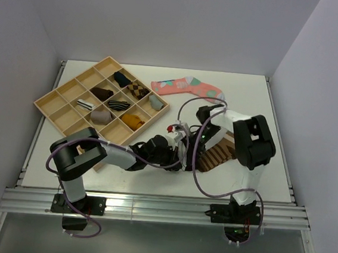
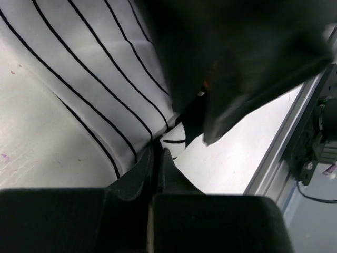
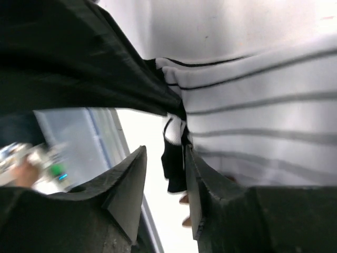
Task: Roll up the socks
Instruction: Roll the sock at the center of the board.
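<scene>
Rolled socks (image 1: 119,104) are held in several compts of wooden tray (image 1: 71,79). White striped sock (image 2: 95,68) is pinched by left gripper (image 2: 159,155); jaws of right gripper (image 3: 165,152) are parted.

Robotics lab, bench-top test cell. What shows it:
- Plain white walls (image 1: 167,19) box in the white table (image 1: 262,93) on three sides.
- Aluminium extrusion rails (image 1: 155,212) run along the near edge. The left arm (image 1: 85,157) and right arm (image 1: 252,143) are mounted there side by side.
- Purple cables (image 1: 194,165) loop loose off both arms.
- There is a fixed camera overhead, plus one on each wrist.
- The props look like a trial layout. A wooden divider tray (image 1: 46,104) holds rolled socks in several compartments, and a coral-pink sock (image 1: 187,87) lies flat near it.
</scene>
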Controlling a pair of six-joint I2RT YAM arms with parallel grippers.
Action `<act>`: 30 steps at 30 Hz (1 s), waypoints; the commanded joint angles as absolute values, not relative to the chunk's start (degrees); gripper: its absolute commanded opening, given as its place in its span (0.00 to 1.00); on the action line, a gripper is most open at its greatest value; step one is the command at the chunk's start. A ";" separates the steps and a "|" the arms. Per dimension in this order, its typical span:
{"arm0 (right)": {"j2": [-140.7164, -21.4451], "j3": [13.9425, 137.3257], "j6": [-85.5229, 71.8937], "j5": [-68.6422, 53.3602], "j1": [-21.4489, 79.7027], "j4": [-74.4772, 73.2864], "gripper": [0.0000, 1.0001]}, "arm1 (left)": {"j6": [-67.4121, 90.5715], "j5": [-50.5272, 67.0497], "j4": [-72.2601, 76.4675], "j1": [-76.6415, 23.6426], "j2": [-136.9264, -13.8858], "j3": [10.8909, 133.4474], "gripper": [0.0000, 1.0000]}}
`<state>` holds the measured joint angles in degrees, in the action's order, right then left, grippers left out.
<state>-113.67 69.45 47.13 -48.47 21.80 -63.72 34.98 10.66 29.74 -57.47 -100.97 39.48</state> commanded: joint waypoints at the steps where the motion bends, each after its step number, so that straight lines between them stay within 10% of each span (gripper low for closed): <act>1: -104.71 67.16 45.53 -46.67 19.25 -57.40 0.44 | 39.54 11.85 19.61 -57.31 -100.20 41.66 0.00; 15: -78.69 47.91 46.93 -37.28 16.43 -36.40 0.48 | 52.90 28.28 2.03 -49.93 -100.63 48.24 0.00; 30: -66.44 35.78 49.66 -28.57 38.13 -23.47 0.49 | 57.13 37.00 -8.87 -46.58 -106.17 58.88 0.00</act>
<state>-66.96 36.77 48.12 -30.57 35.70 -26.89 55.99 33.71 -6.39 -47.29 -105.25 56.75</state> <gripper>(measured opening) 0.497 0.033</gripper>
